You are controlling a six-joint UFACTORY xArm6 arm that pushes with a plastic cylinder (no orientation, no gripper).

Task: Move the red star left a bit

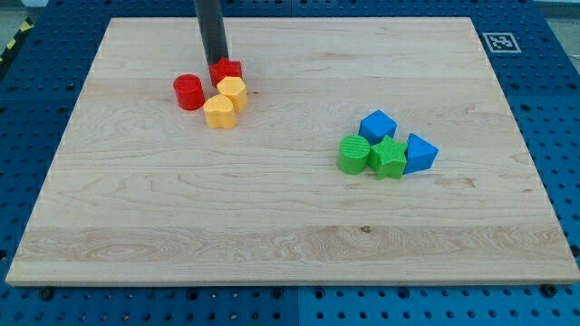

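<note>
The red star [227,71] sits in the upper left part of the wooden tabletop [272,217], touching the yellow block [234,91] just below it. Its points and any long axis cannot be made out, since the yellow block partly hides it. My tip [217,62] rests against the star's upper left edge. There are no fingers on this rod. A red cylinder [188,92] stands just left; another yellow block [218,112] lies below.
</note>
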